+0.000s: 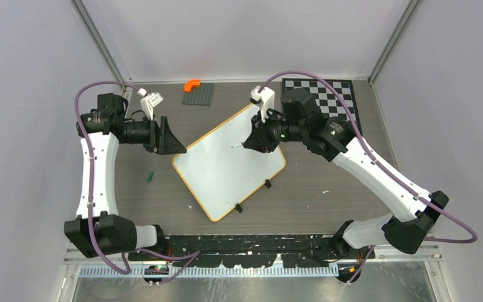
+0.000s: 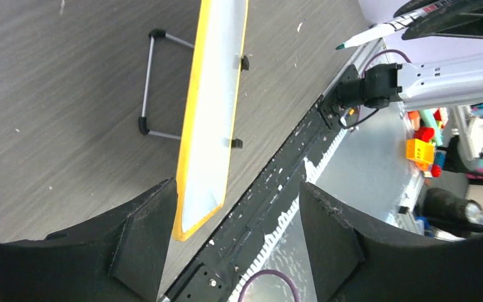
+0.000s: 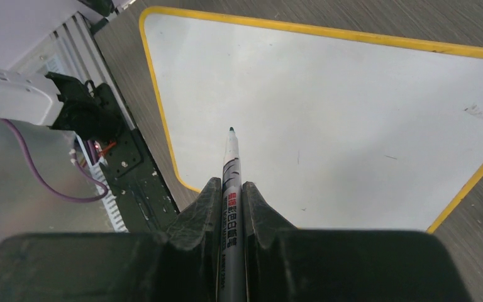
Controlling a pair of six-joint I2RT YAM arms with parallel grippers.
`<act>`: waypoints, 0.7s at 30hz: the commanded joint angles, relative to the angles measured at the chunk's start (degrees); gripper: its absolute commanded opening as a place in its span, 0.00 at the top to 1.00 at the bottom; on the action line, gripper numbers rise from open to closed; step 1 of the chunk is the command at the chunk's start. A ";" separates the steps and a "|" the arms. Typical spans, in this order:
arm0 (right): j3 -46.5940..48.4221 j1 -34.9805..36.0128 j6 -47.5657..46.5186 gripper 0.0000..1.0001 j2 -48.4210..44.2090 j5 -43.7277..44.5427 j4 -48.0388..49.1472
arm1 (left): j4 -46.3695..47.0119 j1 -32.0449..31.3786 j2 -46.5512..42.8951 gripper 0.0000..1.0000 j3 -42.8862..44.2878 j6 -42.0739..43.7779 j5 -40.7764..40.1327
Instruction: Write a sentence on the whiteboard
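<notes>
Even, bright overhead light; soft faint shadows; mild sheen on whiteboard [image 3: 352, 126]; wrist views blurry at bottom.

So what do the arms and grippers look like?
The left arm and right arm have white shells with black joints, each trailed by a purple cable. The left gripper and right gripper are black with wedge-shaped fingers.

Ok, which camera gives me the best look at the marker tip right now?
The right wrist view: the marker runs straight out of the right hand, its green tip sharp over the whiteboard. The left wrist view catches it small in the top corner; the top view shows only a sliver by the hand.
</notes>
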 commanded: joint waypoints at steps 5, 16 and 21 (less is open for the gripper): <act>2.37 -0.09 8.63 1.00 0.87 -2.62 7.31 | 6.26 -0.97 -3.27 0.30 -2.98 -4.82 -1.70; 3.93 -0.15 21.41 1.00 4.82 -11.41 10.96 | 10.91 -13.80 -10.20 0.33 2.66 -3.12 -4.61; 2.61 -0.11 27.30 1.00 5.62 -15.46 14.40 | 14.82 -23.14 -10.72 0.33 3.81 -1.02 -8.71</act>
